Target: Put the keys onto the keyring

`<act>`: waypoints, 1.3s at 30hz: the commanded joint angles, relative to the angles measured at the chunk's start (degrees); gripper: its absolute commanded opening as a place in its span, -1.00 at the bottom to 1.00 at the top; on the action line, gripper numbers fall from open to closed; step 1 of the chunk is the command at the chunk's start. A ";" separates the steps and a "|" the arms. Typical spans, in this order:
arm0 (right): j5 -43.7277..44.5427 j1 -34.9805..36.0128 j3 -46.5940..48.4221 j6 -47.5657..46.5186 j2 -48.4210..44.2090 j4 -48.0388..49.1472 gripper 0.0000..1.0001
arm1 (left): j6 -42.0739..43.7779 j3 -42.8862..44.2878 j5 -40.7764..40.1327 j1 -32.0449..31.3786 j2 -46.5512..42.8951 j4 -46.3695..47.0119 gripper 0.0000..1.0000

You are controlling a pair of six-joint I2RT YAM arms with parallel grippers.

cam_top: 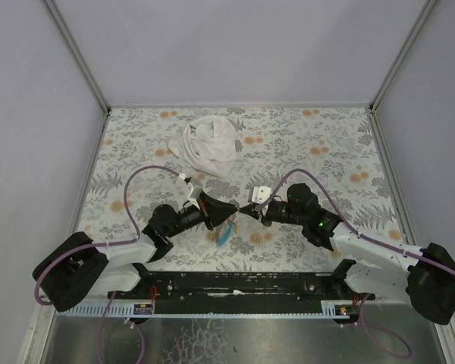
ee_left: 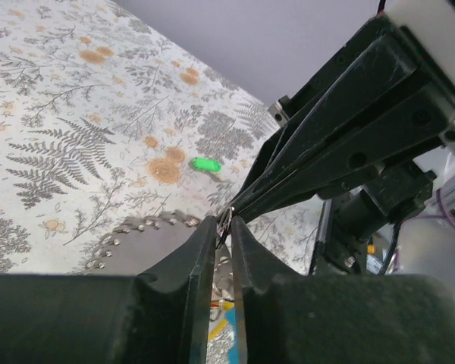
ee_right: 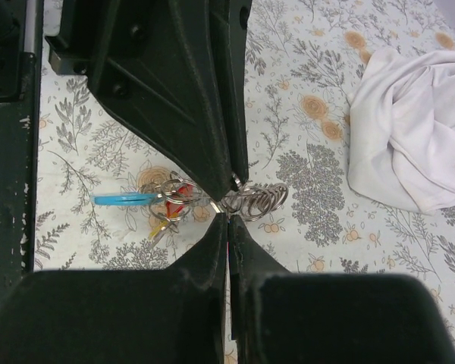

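Note:
My left gripper (cam_top: 226,212) and right gripper (cam_top: 246,211) meet tip to tip above the table's middle. In the left wrist view the left gripper (ee_left: 224,221) is just opening at the thin metal keyring (ee_left: 226,217), and the right gripper's fingers (ee_left: 303,163) reach it from the upper right. In the right wrist view the right gripper (ee_right: 227,218) is shut on a thin metal bit of the ring cluster (ee_right: 258,201). A red key (ee_right: 176,205), a yellow key (ee_right: 161,226) and the light-blue strip (ee_right: 125,199) hang there. A small green piece (ee_left: 206,164), seemingly a key head, lies on the table.
A crumpled white cloth (cam_top: 208,144) lies at the back centre and shows in the right wrist view (ee_right: 417,129). A grey studded strap (ee_left: 129,243) hangs under the left fingers. The light-blue strip (cam_top: 224,233) dangles below the grippers. Metal rails bound the floral table (cam_top: 326,144).

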 commanded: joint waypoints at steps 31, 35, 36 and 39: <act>-3.03 1.45 16.90 -18.21 1.04 -24.83 -1.00 | 28.06 12.14 27.50 8.58 -5.32 -24.45 -0.01; -3.25 1.63 17.26 -18.17 1.45 -24.81 -1.00 | 28.76 13.76 30.23 8.57 -3.40 -26.22 -0.12; -3.17 1.62 17.24 -18.11 1.47 -24.80 -1.00 | 28.83 14.04 30.67 8.56 -2.96 -26.44 -0.15; -3.33 1.64 17.26 -17.94 1.56 -24.70 -1.00 | 28.59 14.55 32.02 8.57 -2.10 -26.43 -0.26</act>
